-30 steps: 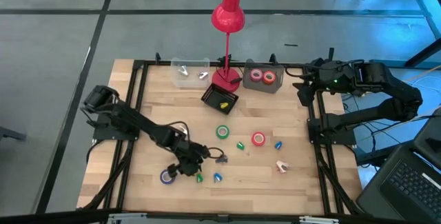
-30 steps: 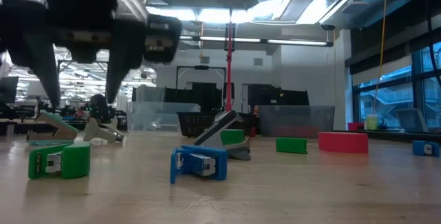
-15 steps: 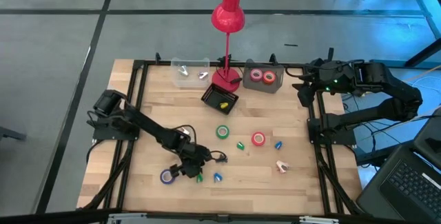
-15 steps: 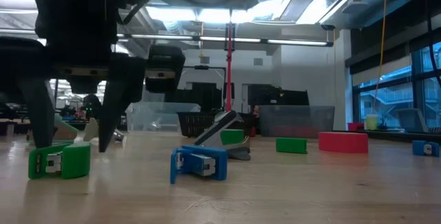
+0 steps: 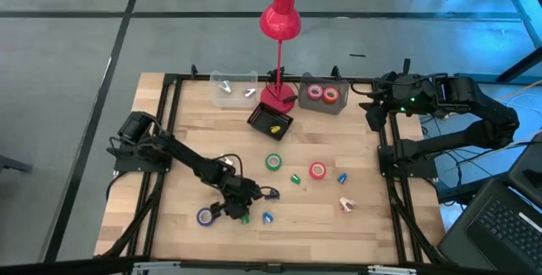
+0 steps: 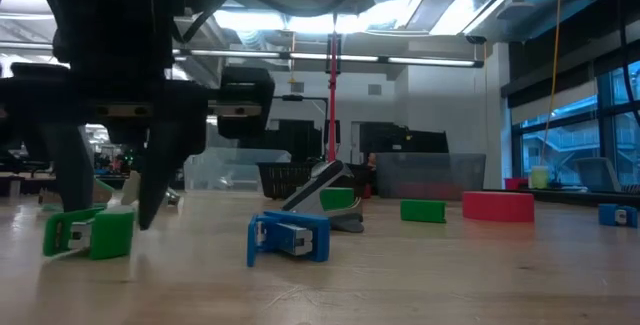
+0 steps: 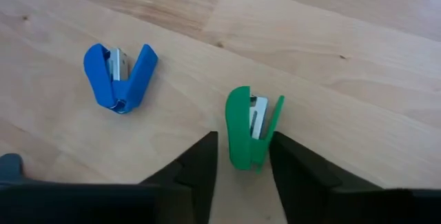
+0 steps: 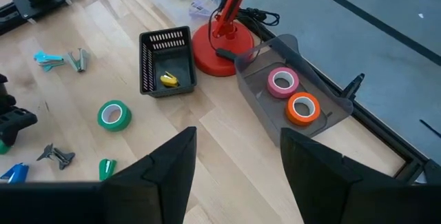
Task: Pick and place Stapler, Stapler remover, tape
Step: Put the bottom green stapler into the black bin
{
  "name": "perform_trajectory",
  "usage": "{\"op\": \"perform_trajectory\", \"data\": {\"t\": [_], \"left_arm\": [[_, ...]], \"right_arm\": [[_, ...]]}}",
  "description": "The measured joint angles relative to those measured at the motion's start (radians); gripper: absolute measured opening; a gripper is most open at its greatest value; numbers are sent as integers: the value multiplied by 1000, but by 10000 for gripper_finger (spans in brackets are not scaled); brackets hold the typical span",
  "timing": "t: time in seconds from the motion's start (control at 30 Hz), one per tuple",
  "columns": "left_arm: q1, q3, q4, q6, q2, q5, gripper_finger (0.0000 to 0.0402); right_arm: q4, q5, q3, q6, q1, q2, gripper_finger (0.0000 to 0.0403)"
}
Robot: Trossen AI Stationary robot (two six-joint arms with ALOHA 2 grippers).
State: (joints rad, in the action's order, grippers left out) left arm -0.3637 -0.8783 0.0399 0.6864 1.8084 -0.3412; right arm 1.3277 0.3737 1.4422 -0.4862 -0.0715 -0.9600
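Note:
A small green staple remover lies on the wooden table near its front edge, with a blue one beside it. My left gripper is down at the table, slanting downward, with one finger on each side of the green remover. A purple-blue tape roll lies just left of it. A green tape roll and a red one lie mid-table. I cannot pick out a stapler. My right gripper hangs open and high at the far right, holding nothing. My left gripper straddles the green staple remover's narrow closed end, coming from above at a slant. One finger looks to be against that end. A thin gap shows before the other finger. The remover lies on the table, slightly tipped.
A clear bin at the back holds a pink roll and an orange roll. Beside it are a red lamp, a black basket and a clear tray. More small removers lie mid-right.
My left gripper has come down over the green staple remover, and its fingers now reach the table on either side of it. The gap between the fingers has narrowed. The remover has tipped a little. My right arm has kept still.

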Motion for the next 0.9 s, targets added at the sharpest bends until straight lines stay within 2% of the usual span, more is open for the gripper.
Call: {"op": "perform_trajectory", "data": {"t": [0.13, 0.17, 0.37, 0.5, 0.67, 0.77, 0.9], "left_arm": [[0, 0, -1, -26, -1, -3, 47], [1, 0, -1, -40, -1, -4, 42], [8, 0, 29, -95, -23, 24, 42], [47, -48, 159, -97, -101, 69, 42], [178, -129, 340, -97, -225, 135, 42], [304, -188, 367, -125, -278, 198, 42], [497, -293, 381, -170, -278, 202, 42]], "right_arm": [[0, 1, 0, 0, 0, 0, 210], [0, 5, 0, 0, 0, 0, 210], [0, 7, 0, -1, 0, 0, 210], [0, 7, 0, -3, 0, 0, 210], [0, 23, 1, -4, 0, 0, 210], [0, 27, 1, -13, 0, 0, 210], [-1, 27, 1, -33, 0, 0, 210]]}}
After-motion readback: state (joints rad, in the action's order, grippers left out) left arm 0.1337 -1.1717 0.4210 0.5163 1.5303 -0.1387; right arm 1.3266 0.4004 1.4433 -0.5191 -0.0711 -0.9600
